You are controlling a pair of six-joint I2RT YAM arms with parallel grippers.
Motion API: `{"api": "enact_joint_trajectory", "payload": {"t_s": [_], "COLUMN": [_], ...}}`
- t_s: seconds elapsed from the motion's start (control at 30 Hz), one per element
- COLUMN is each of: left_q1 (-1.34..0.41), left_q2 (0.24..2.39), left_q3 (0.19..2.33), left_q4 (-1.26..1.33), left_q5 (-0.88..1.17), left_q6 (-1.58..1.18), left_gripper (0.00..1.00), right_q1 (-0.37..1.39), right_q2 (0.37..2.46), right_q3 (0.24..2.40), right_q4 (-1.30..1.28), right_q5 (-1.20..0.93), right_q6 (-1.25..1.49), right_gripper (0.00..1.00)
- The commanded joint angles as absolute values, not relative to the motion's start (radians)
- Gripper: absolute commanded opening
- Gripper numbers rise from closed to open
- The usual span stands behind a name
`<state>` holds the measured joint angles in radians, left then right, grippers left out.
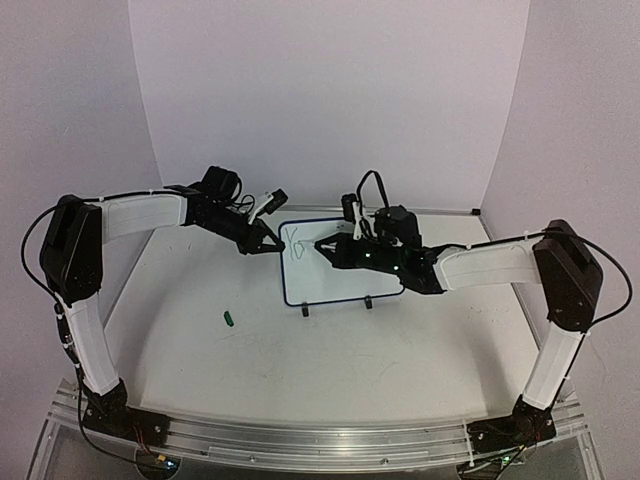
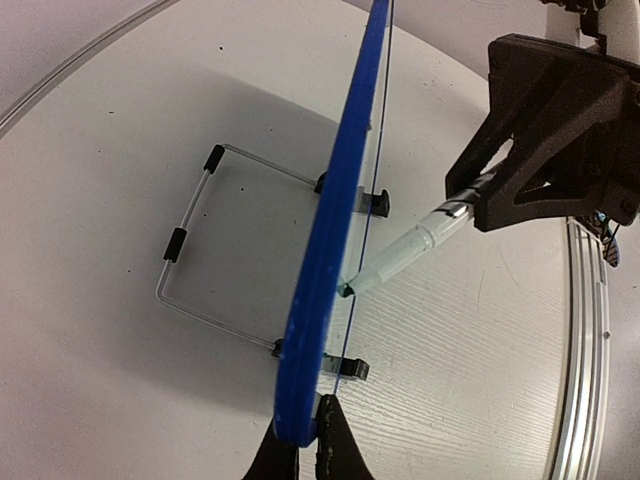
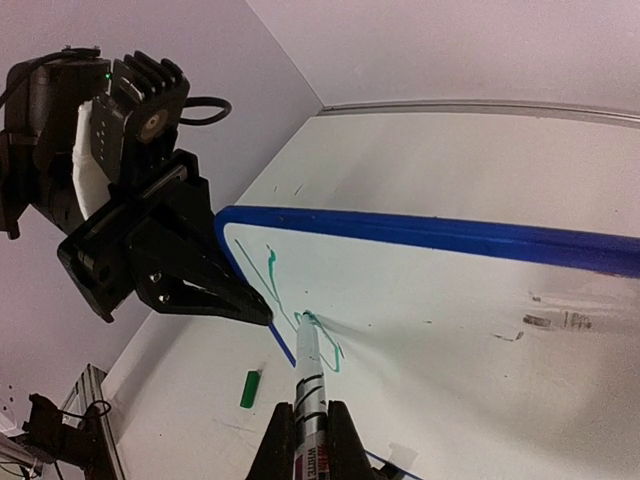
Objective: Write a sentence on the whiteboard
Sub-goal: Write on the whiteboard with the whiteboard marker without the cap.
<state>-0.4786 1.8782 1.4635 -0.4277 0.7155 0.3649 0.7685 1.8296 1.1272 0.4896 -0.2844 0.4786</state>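
Observation:
The whiteboard [image 1: 335, 268] stands tilted on two black clip feet; its blue frame shows edge-on in the left wrist view [image 2: 335, 225] and its face in the right wrist view [image 3: 450, 300]. My left gripper [image 1: 268, 243] is shut on the board's left edge [image 2: 303, 432]. My right gripper [image 1: 335, 250] is shut on a white marker pen [image 3: 310, 385], its tip touching the board's upper left. Only a few green strokes of the sentence [image 3: 300, 305] show there, no readable words.
The marker's green cap [image 1: 228, 319] lies on the white tabletop left of the board, also in the right wrist view [image 3: 250, 389]. A wire stand [image 2: 215, 250] props the board from behind. A metal rail [image 1: 330, 440] runs along the near edge.

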Motion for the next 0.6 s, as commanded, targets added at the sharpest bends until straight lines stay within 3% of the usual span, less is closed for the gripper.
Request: {"api": "enact_joint_trajectory", "payload": {"t_s": [0.0,0.2,0.57], "left_q1": [-0.469,-0.469,-0.469], "left_q2": [1.853,1.852,1.851], "left_q3": [1.454,1.454,1.453], "left_q4": [-0.449,-0.449,-0.450], "left_q5": [0.597,0.596,0.594], "left_q6": [0.407,0.407,0.407], "left_gripper": [0.00,0.00,0.00], "right_q1": [0.761,0.761,0.759], "right_q2": [1.841,1.756,1.726], "right_q3": [1.155,1.092,1.079], "right_q4": [0.504,0.546,0.486], "right_q5": [-0.296,-0.358,-0.255], "right_q6": [0.467,0.456,0.436], "right_gripper": [0.00,0.00,0.00]}}
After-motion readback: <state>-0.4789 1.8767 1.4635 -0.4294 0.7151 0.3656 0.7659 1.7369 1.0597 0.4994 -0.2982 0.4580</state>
